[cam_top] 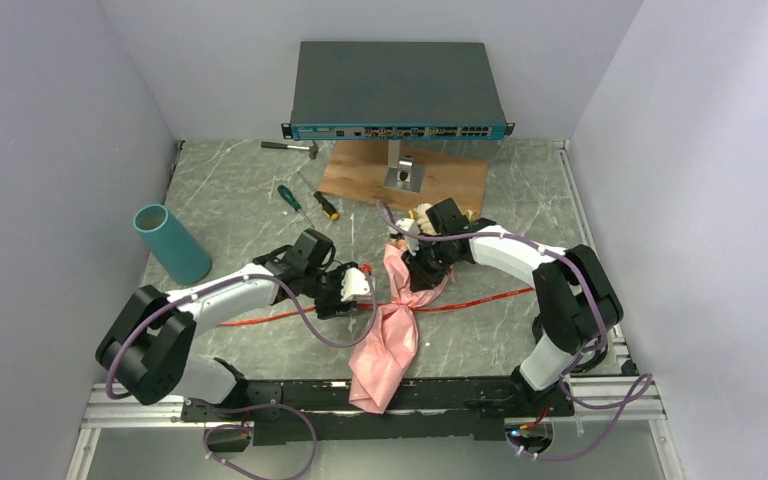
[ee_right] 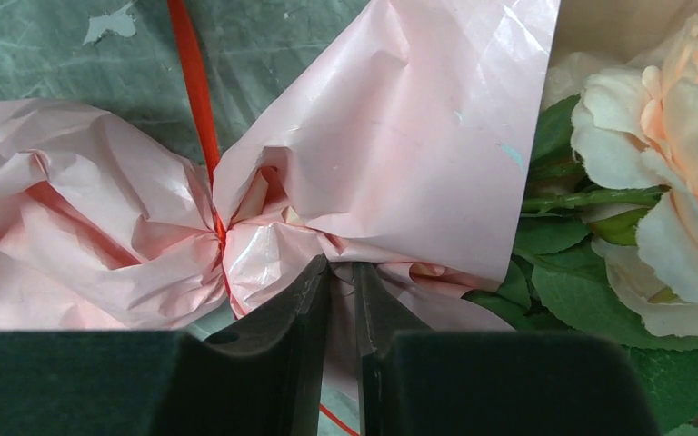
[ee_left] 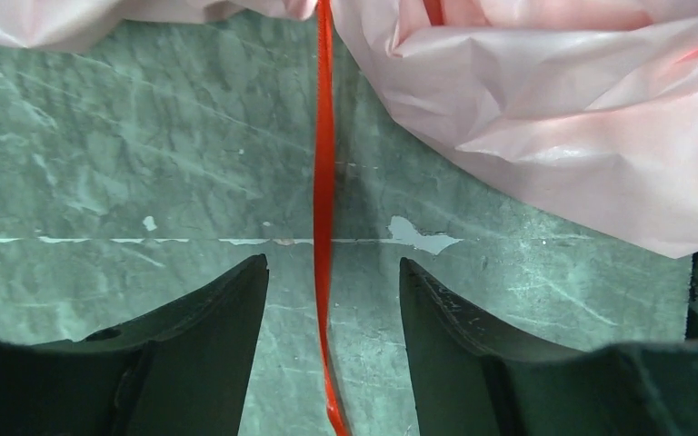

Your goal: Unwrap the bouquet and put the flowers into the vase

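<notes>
Crinkled pink-paper bouquet (cam_top: pixel 390 340) tied with thin red ribbon (ee_left: pixel 324 163); teal cylindrical vase (cam_top: pixel 172 245) flowerless (nothing done). Left gripper (ee_left: pixel 332 263) wide; right gripper (ee_right: pixel 340 265) narrow, nipping bouquet.

The vase (cam_top: pixel 170 243) sits left of the bouquet (cam_top: pixel 400 300).

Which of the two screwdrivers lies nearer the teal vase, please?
The green-handled screwdriver; the orange-and-black-handled one lies farther right, away from the vase.
</notes>
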Action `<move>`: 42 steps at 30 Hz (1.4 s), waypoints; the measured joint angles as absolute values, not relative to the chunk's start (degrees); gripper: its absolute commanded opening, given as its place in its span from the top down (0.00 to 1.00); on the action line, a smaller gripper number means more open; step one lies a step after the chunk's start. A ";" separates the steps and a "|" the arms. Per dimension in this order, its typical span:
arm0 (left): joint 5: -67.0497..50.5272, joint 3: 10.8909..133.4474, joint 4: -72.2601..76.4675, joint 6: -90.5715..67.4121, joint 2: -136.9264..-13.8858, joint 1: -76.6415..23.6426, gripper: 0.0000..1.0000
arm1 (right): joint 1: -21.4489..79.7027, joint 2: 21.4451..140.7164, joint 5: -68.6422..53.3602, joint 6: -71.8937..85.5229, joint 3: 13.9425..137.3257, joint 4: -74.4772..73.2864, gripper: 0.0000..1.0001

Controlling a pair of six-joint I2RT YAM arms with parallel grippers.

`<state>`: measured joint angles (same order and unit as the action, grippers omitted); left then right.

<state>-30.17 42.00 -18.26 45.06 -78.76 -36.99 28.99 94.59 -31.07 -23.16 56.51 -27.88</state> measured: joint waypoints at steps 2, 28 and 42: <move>-30.15 41.80 -17.74 45.74 -80.23 -37.26 0.39 | 28.99 94.63 -31.03 -23.88 56.18 -27.57 0.85; -23.31 50.28 -11.57 45.10 -94.30 -45.95 1.00 | 28.75 96.62 -31.70 -26.15 54.70 -24.67 1.00; -24.12 52.64 -9.69 34.92 -86.48 -49.08 1.00 | 28.82 99.44 -32.51 -24.45 56.86 -24.53 1.00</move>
